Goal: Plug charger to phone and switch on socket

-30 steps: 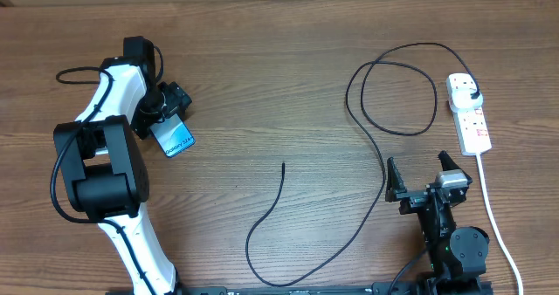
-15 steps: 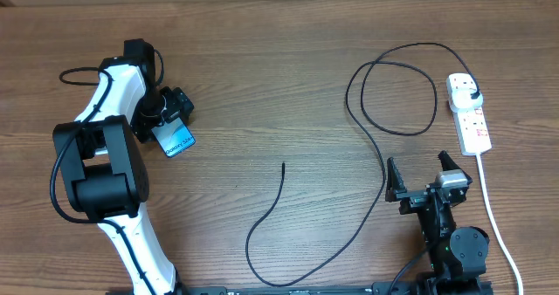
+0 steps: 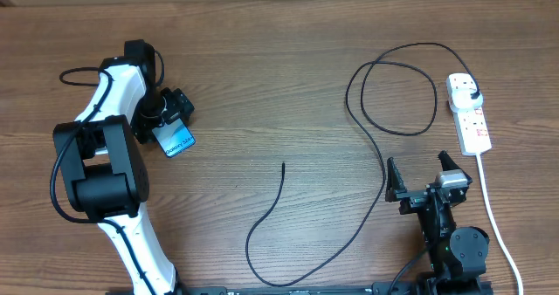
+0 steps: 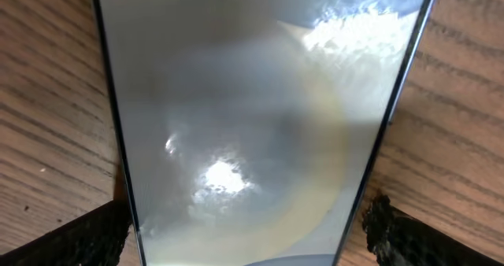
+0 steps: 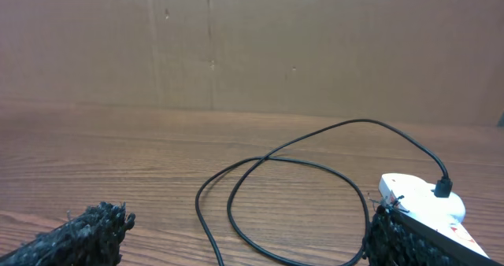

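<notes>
The phone [image 3: 178, 141], its screen lit light blue, lies at the left of the table. It fills the left wrist view [image 4: 252, 124]. My left gripper [image 3: 168, 113] is open astride its two long edges, and its fingertips [image 4: 248, 234] show at both sides of the phone. The charger [image 3: 382, 147] is a thin black cable that loops at the right. Its free end [image 3: 283, 165] lies mid-table, and its black plug [image 3: 472, 92] sits in the socket [image 3: 472, 120], a white power strip. My right gripper [image 3: 422, 178] is open and empty, in front of the loop [image 5: 283, 179] and left of the socket [image 5: 417, 203].
The socket's white cord [image 3: 492, 212] runs from the strip toward the front right edge, beside my right arm. A brown cardboard wall [image 5: 252, 46] stands behind the table. A black lead [image 3: 74, 75] loops beside my left arm.
My left gripper has shifted slightly toward the front of the table. The right arm, cable and socket have not moved.
</notes>
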{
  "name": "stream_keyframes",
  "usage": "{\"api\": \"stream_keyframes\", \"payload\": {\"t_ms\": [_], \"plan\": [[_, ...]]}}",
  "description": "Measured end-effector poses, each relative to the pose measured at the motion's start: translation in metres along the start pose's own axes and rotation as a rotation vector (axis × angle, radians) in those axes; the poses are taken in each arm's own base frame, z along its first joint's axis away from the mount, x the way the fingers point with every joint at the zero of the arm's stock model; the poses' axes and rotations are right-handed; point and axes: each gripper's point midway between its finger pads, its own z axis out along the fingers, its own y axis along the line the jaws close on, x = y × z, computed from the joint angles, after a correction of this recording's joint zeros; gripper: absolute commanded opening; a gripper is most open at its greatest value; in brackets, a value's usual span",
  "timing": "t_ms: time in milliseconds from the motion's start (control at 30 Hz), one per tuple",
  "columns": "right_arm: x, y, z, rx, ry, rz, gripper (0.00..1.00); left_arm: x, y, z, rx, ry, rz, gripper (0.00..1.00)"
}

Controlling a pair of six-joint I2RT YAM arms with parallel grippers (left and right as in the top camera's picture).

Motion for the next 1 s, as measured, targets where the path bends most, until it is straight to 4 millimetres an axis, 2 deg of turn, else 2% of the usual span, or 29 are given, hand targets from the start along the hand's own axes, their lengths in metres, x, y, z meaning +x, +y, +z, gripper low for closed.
{"api": "stream_keyframes", "payload": {"t_ms": [300, 1000], "plan": [[-0.0002, -0.0001, 0.0, 0.0, -0.001, 0.0, 1.0, 0.0006, 0.0011, 0.0002, -0.005, 0.002, 0.0, 0.97], [0.0, 0.0, 0.0, 0.0, 0.0, 0.0, 1.0, -0.0042, 0.0016, 0.0001, -0.002, -0.015, -0.008, 1.0]]}}
